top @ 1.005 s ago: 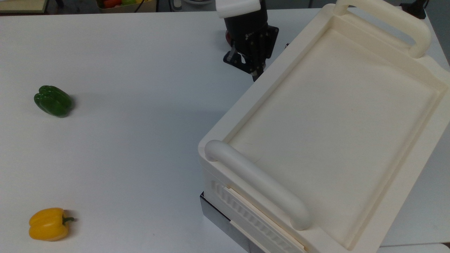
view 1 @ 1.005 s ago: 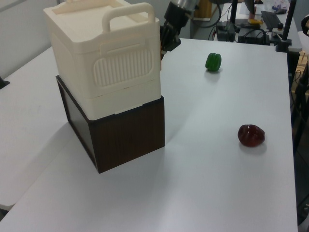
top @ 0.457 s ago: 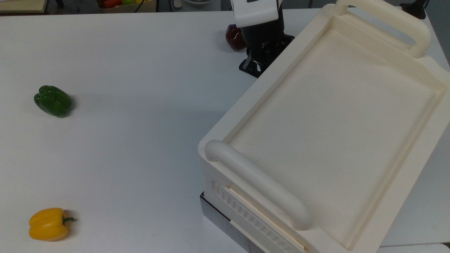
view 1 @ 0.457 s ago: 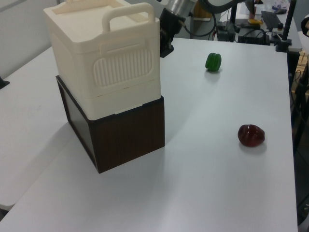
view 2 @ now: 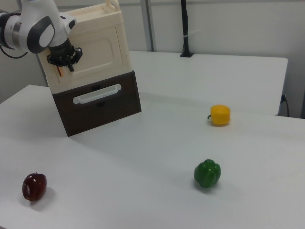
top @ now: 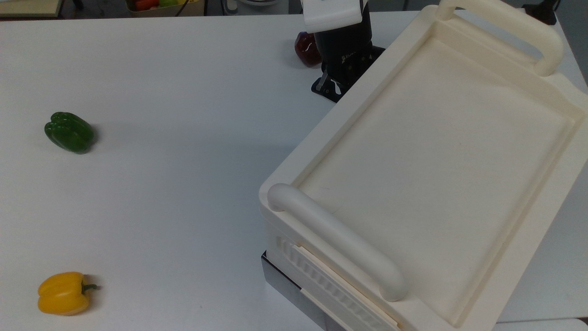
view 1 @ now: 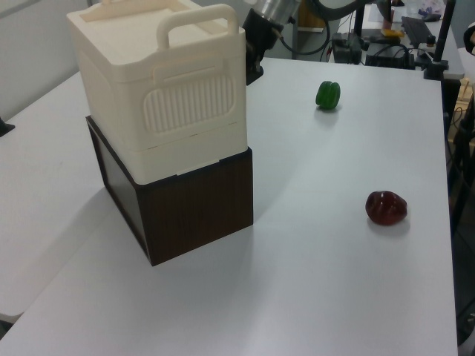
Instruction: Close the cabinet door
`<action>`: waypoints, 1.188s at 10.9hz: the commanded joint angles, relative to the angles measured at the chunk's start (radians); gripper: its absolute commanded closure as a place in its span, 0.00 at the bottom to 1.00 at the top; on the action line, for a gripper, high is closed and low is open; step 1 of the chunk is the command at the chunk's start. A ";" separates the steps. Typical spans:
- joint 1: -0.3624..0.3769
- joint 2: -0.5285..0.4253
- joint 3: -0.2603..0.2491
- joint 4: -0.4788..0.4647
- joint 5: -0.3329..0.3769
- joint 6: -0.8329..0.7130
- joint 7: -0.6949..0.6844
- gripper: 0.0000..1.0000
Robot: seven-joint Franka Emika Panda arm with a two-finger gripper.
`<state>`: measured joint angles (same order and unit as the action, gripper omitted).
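Cabinet on one side, peppers spread out

We've got the cabinet (view 2: 90, 62) at the right view's left on the table (view 2: 157, 143), gripper (view 2: 64, 62) against its door (view 2: 97, 50); two peppers (view 2: 207, 173) (view 2: 220, 115) (view 2: 34, 186) and an apple sit well apart.

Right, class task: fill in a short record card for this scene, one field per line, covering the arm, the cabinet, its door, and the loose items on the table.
gripper: pressed against the cabinet door's front, near the right view's left edge of it
cabinet: cream box on a dark base
cabinet door: lies flush with the cabinet front, looks closed
green pepper: on the table, apart from the cabinet
yellow pepper: on the table, near the top view's lower left corner
dark red apple: on the table
table: white
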<state>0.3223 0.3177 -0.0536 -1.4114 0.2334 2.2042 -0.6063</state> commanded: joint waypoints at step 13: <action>-0.341 -0.196 -0.075 -0.084 -0.087 -0.553 0.598 0.00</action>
<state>-0.0254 0.1860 -0.0865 -1.4592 0.1951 1.6937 -0.1271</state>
